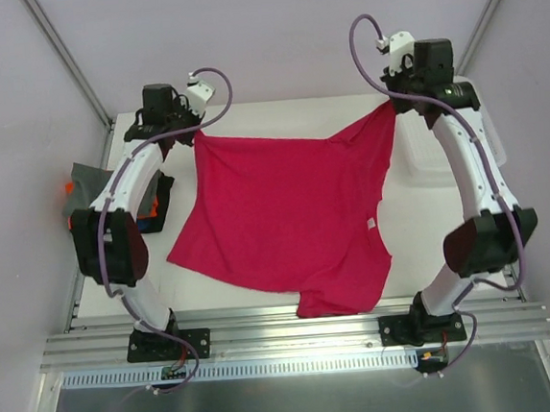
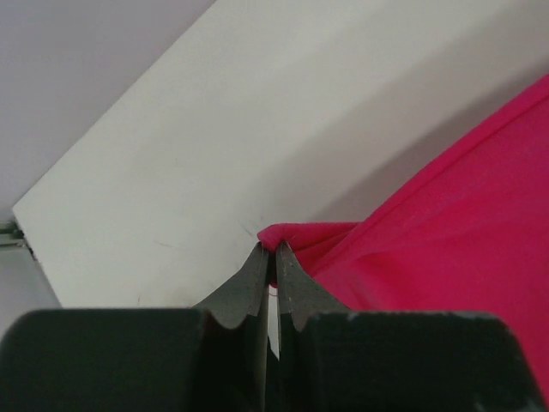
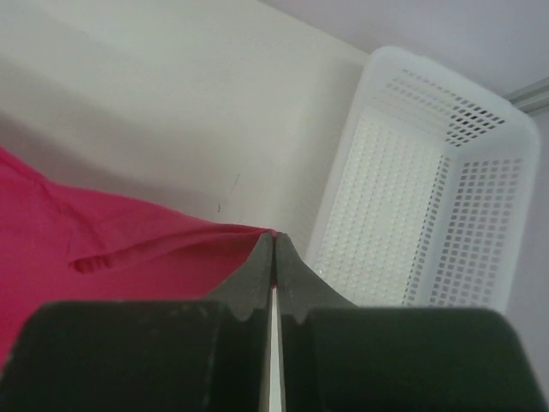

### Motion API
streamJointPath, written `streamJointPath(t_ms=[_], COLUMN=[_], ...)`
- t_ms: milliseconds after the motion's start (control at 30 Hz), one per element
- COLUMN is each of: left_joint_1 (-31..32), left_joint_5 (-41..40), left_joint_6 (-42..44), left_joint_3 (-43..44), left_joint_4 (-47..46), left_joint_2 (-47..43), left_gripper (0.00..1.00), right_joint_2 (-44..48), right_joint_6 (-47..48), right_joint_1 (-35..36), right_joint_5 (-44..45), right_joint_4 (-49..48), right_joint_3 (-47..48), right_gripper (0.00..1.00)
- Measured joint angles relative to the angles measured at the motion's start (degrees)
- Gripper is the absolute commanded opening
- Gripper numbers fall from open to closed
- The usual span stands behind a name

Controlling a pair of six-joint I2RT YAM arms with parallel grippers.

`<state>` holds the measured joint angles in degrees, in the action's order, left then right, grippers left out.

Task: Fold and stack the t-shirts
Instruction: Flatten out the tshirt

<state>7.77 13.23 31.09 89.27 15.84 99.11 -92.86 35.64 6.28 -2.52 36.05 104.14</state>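
Observation:
A magenta-red t-shirt (image 1: pixel 290 214) hangs stretched between both arms above the white table (image 1: pixel 204 280); its lower end drapes over the table's near edge. A small white label (image 1: pixel 371 223) shows near its right side. My left gripper (image 1: pixel 195 134) is shut on the shirt's far left corner (image 2: pixel 283 232). My right gripper (image 1: pixel 391 104) is shut on the far right corner (image 3: pixel 257 232). In each wrist view the fingers pinch a fold of red cloth at their tips. Folded t-shirts (image 1: pixel 86 194), grey, orange and blue, lie in a pile at the left edge, partly hidden by the left arm.
A white plastic lattice basket (image 1: pixel 444 153) (image 3: pixel 429 189) stands at the right of the table under the right arm. Aluminium rails (image 1: pixel 296 339) run along the near edge by the arm bases. Grey walls close the back and sides.

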Motion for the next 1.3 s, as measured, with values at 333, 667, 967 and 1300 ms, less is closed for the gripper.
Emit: streamJointPath(t_ms=[333,667,967,1300], left_joint_1=[-0.9,-1.9,-1.9,-1.9], left_joint_5=[-0.2,-1.7,-1.7,-1.4], left_joint_6=[1.4,1.0,-0.4,-2.6], left_joint_3=[16.6,30.1,36.9,44.7], left_joint_4=[-0.5,-0.6,-0.8,-4.5], left_joint_2=[23.1,36.6,39.7,45.3], left_gripper=[0.00,0.00,0.00,0.00], right_joint_2=[-24.3,-36.9,-36.9,-37.4], right_joint_6=[2.2,4.2,3.8,0.7], right_joint_1=[-1.2,-1.2,-1.2,-0.9], right_joint_5=[0.2,1.7,5.0,7.9], right_joint_4=[-0.2,-2.4,-4.2,-8.5], right_joint_3=[17.3,22.6,18.8,23.3], right_gripper=[0.01,0.01,0.01,0.01])
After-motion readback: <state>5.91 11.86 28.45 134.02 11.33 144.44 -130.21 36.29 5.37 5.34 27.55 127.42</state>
